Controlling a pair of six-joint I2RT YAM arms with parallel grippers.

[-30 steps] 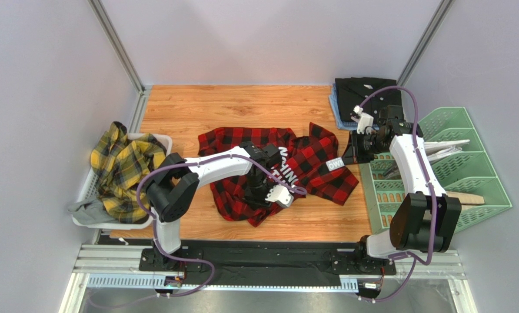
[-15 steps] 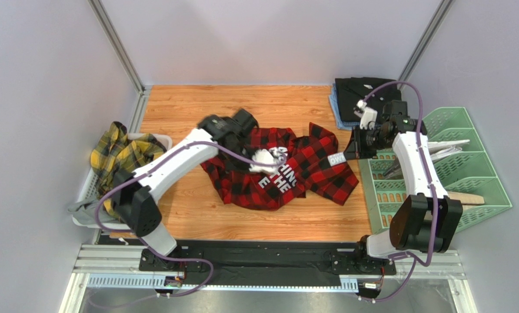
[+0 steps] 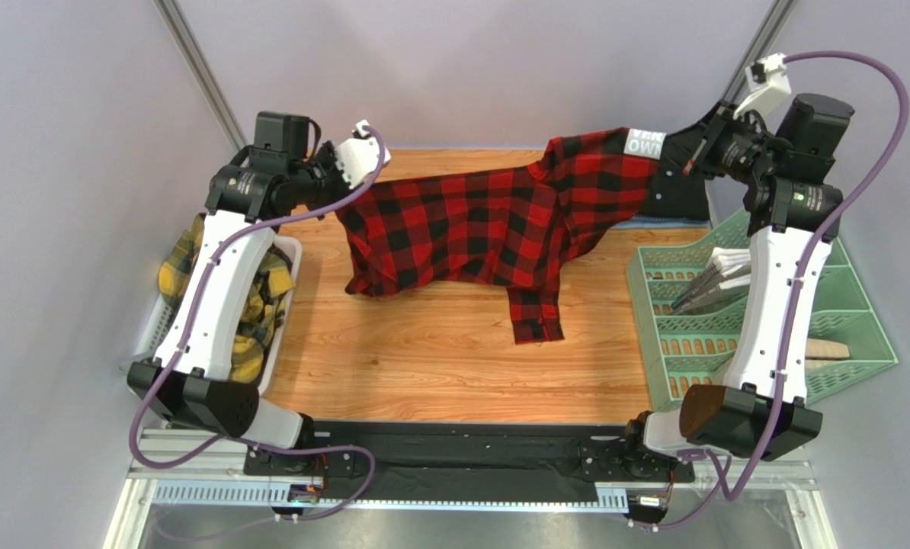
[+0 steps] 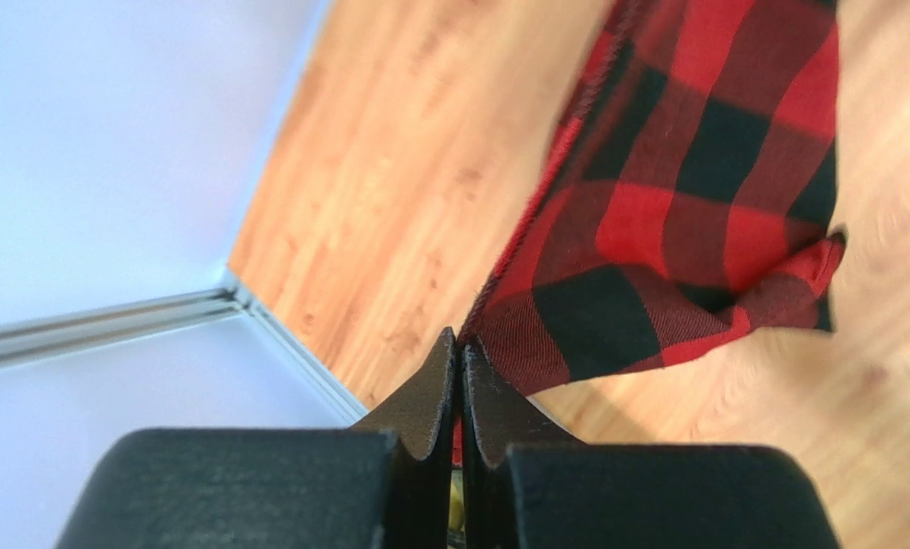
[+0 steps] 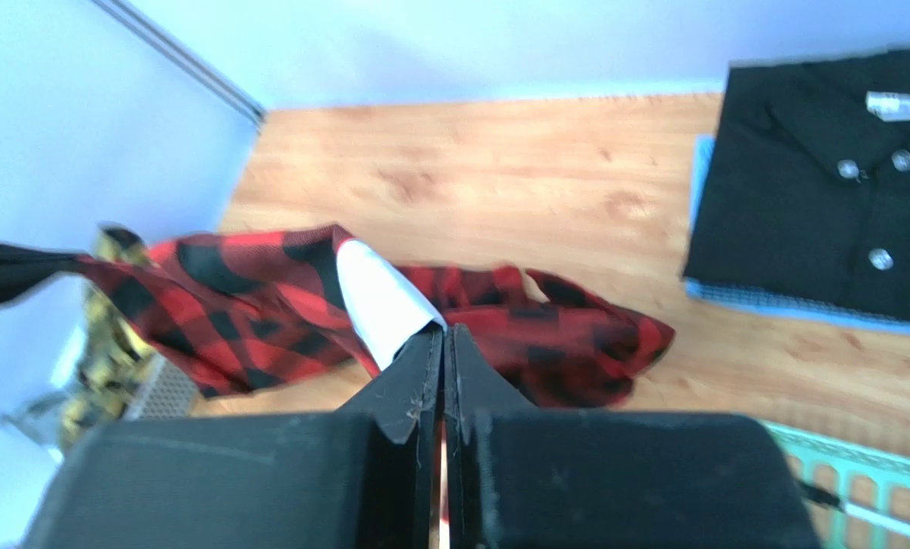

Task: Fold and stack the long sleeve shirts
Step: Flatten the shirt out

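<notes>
Both my grippers are pinched tight on the red shirt (image 3: 471, 223): left gripper (image 3: 349, 183) at one end, right gripper (image 3: 675, 149) at the white-lettered end. It hangs stretched L-R over the table's (image 3: 425, 366) far half, one sleeve drooping toward me (bare wood nearer me). Black shirt (image 5: 820, 172) lies folded far-right; yellow shirt (image 3: 254, 303) in the bin (image 3: 284, 246) at left edge, green rack (image 3: 820, 235) at right.

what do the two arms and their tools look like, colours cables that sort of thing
The left arm and right arm have white link shells with black joints. A purple cable loops along each. Each wrist carries a small white camera housing. The left tool and right tool have matte black fingers tapering to thin wedge tips. Small white markings are visible on the black joints.
</notes>
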